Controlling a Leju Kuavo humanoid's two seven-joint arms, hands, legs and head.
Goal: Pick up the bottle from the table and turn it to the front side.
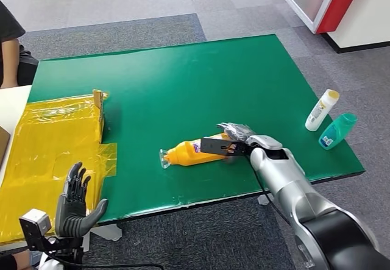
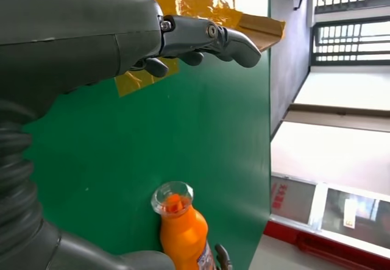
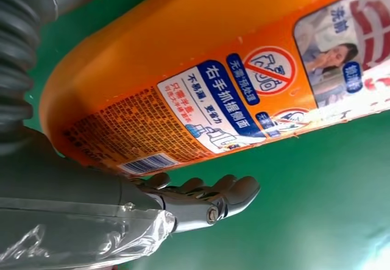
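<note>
An orange bottle (image 1: 193, 152) with a clear cap lies on its side on the green table (image 1: 184, 81), cap toward the left. In the right wrist view its printed back label and barcode (image 3: 202, 105) face the camera. My right hand (image 1: 232, 139) is at the bottle's base end, fingers reaching over it and the straight thumb (image 3: 207, 200) alongside with a thin strip of green between them. The bottle (image 2: 184, 233) rests on the table. My left hand (image 1: 75, 203) hovers at the table's near left edge, fingers (image 2: 207, 38) spread and holding nothing.
A white bottle (image 1: 322, 110) and a teal bottle (image 1: 338, 130) stand at the table's right edge. Yellow film (image 1: 50, 154) with a cardboard flap (image 1: 98, 108) covers the left end. A person (image 1: 9, 44) sits at far left. A red and white cabinet (image 1: 331, 2) stands far right.
</note>
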